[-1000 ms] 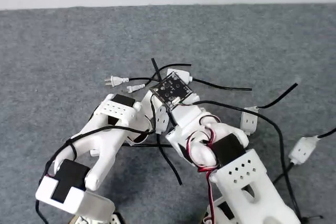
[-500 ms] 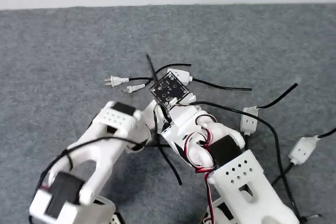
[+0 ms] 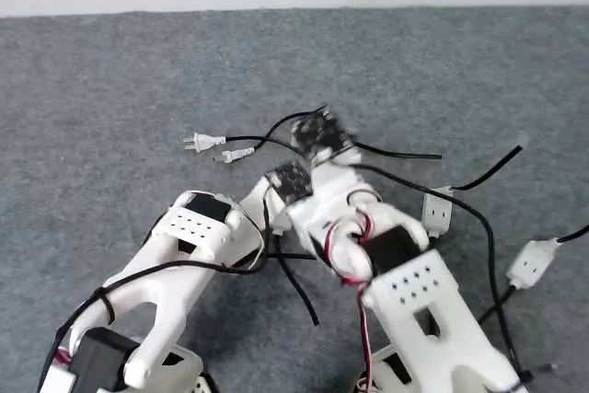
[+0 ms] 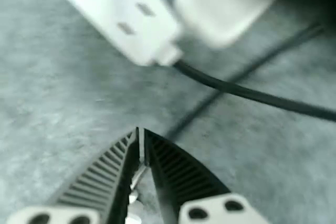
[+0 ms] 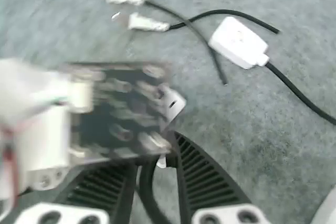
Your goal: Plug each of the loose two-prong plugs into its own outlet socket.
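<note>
With my left hand pinched shut, my right hand, slightly open, loosely straddles a thin black cord that may slip.

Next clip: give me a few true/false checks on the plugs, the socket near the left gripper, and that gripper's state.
1. The two-prong plugs lie loose, side by side, on the grey mat. True.
2. The left gripper is wide open. False: its jaws meet at the tips.
3. The outlet socket ahead of the left gripper already has a plug in it. False: its slots are empty.
4. A black cable runs across the mat. True.
</note>
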You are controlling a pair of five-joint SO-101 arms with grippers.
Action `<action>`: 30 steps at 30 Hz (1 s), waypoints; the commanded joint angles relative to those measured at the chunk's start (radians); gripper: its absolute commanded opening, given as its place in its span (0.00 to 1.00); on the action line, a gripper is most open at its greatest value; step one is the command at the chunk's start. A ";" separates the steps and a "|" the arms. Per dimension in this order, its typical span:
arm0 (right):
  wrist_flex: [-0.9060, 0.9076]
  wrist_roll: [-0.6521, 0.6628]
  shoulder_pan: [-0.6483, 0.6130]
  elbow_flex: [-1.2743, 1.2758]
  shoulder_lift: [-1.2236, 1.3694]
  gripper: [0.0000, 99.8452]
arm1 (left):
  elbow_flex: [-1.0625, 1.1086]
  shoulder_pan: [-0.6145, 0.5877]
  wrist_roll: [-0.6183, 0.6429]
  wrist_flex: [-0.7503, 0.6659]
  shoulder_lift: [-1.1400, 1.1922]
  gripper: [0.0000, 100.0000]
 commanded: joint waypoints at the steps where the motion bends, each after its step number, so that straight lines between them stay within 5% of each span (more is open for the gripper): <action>1: -0.150 -0.084 0.045 -0.008 0.117 0.01 | -0.015 -0.097 0.181 -0.130 -0.037 0.01; 8: -0.302 -0.100 0.044 -0.052 0.302 0.01 | 0.013 -0.233 0.261 -0.253 -0.037 0.01; 30: -0.358 -0.018 0.018 -0.127 0.424 0.01 | 0.018 -0.232 0.259 -0.267 -0.037 0.01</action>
